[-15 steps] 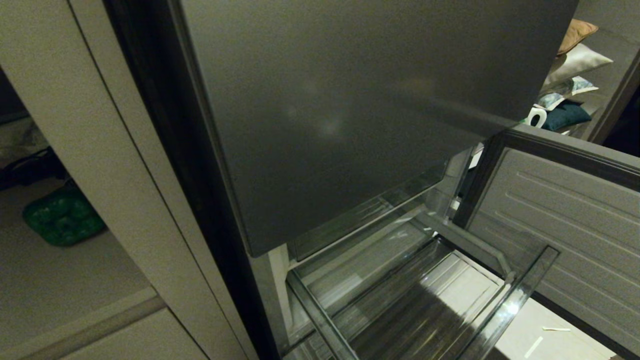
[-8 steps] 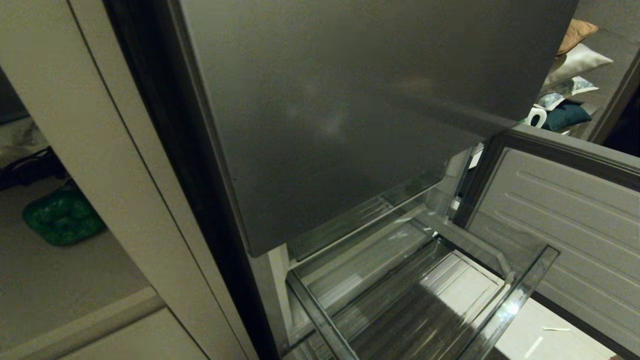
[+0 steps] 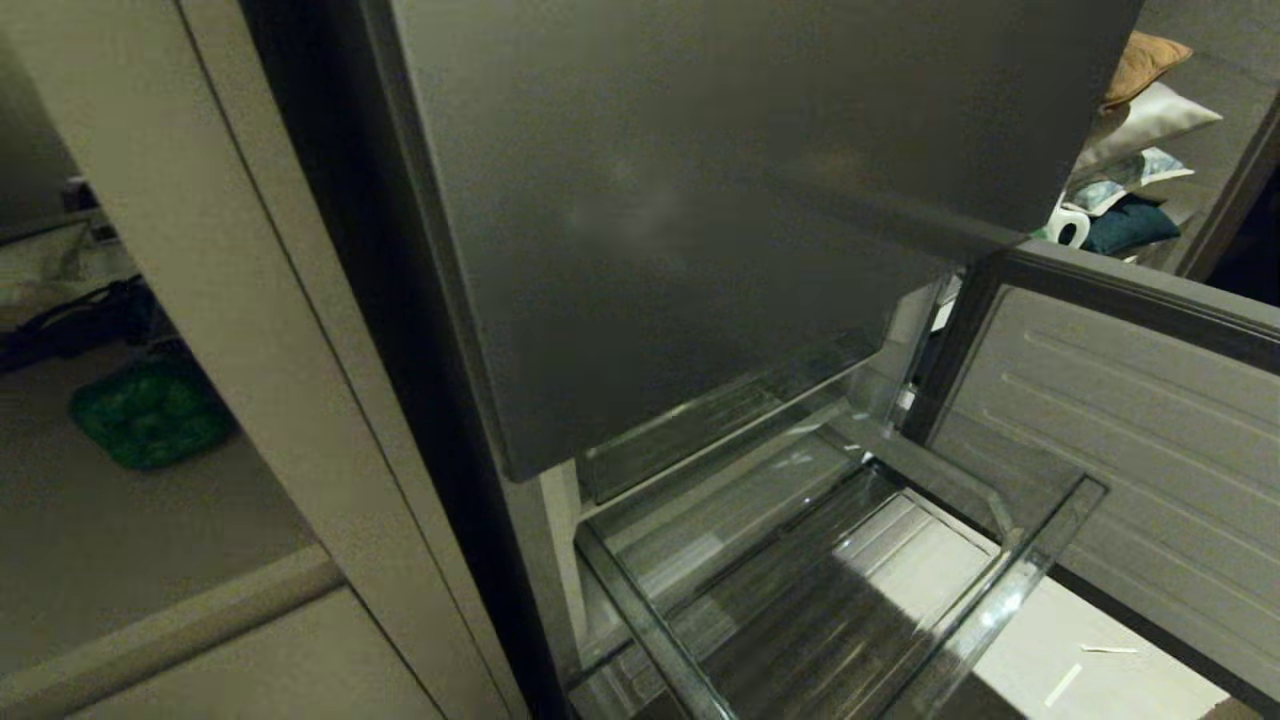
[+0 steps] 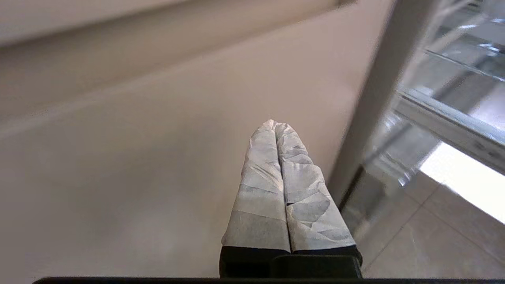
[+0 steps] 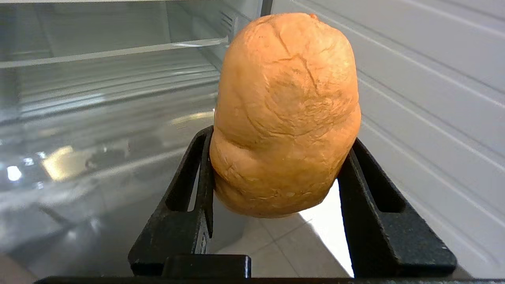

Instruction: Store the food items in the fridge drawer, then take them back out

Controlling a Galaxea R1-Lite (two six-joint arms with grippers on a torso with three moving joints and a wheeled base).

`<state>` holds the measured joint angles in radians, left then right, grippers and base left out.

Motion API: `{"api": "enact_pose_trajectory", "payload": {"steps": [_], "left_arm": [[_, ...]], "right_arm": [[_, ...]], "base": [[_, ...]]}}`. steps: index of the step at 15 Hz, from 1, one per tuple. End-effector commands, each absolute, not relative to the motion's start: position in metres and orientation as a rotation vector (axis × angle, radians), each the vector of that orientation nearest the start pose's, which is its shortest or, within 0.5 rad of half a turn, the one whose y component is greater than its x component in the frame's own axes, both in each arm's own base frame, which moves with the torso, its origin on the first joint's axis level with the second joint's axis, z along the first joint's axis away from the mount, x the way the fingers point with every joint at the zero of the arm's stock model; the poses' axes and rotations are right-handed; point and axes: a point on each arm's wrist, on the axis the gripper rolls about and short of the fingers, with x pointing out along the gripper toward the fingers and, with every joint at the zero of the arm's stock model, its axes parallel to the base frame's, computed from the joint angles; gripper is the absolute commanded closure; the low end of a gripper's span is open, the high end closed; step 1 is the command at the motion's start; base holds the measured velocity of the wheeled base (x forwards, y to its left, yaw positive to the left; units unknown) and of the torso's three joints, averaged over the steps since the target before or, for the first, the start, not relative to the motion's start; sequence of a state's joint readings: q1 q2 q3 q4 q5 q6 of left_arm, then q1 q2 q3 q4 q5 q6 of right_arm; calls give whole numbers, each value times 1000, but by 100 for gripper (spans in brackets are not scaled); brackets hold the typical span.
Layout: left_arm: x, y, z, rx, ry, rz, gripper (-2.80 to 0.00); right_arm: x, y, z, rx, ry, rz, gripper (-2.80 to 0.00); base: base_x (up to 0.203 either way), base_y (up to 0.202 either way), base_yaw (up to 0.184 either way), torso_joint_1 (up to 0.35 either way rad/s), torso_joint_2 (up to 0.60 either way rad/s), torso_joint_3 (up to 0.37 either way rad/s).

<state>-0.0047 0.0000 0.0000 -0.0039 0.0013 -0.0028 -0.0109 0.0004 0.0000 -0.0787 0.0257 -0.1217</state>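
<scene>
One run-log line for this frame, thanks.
right hand: shut on bread | fridge drawer: pulled out, no food seen inside | left hand: shut, empty, beside fridge

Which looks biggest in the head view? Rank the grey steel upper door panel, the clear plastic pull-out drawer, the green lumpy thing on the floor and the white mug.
Largest to smallest, as seen:
1. Grey steel upper door panel
2. Clear plastic pull-out drawer
3. Green lumpy thing
4. White mug
The mug stands farther back, so its true size is unsure.
</scene>
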Motion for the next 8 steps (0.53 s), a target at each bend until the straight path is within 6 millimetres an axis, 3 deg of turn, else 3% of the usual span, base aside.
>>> {"api": "enact_pose_trajectory", "payload": {"steps": [1, 4, 8], "left_arm": [[-23, 0, 76, -3, -3, -3, 0], [-23, 0, 76, -3, -3, -3, 0], [-23, 0, 76, -3, -3, -3, 0]], "right_arm": [[-21, 1, 75, -124, -48, 13, 0], [-21, 1, 75, -122, -50, 12, 0], [-21, 1, 75, -122, -50, 12, 0]], "base": [[-196, 0, 3, -9, -2, 2], [-184, 0, 1, -1, 0, 4], [-17, 0, 1, -4, -1, 2]]}}
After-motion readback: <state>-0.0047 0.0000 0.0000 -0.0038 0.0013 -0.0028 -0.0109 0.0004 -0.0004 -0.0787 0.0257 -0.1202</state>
